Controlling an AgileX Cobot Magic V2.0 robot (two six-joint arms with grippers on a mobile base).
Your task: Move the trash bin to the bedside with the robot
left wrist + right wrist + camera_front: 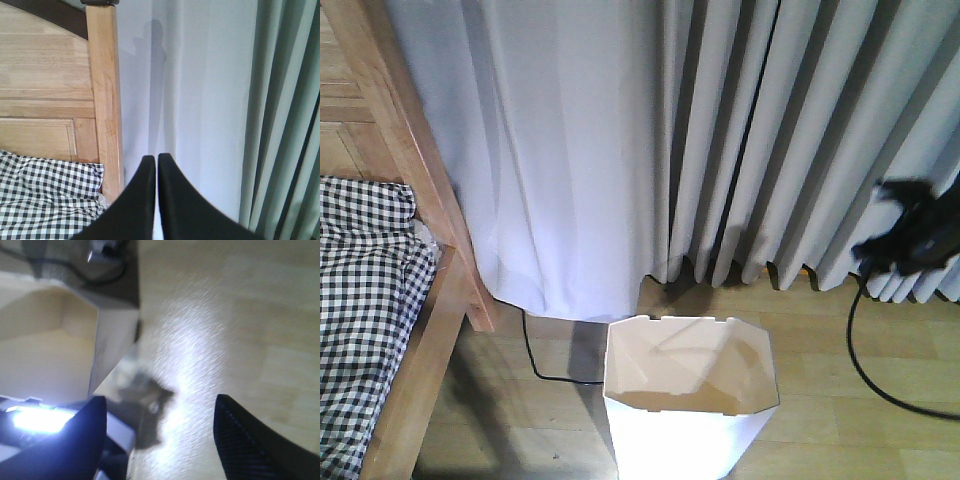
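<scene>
Standing on the pale wood floor [840, 410] in front of the grey curtains [770, 140], the white faceted plastic trash bin [686, 405] sits a little way right of the light wooden bed frame [420, 200] with its black-and-white gingham cover [365, 300]. It looks thin-walled, empty and light, stiff enough to lift by the rim, though smooth and liable to tip; the notched polygonal rim seems the best hold.

The right end effector [160, 440] has its fingers spread wide, and the bin's wall and rim [60, 340] lie just to its left, blurred. The left end effector [153, 200] is closed on nothing, pointing at the bedpost [105, 100] ahead-left. Only the front view shows bin and bed together.
</scene>
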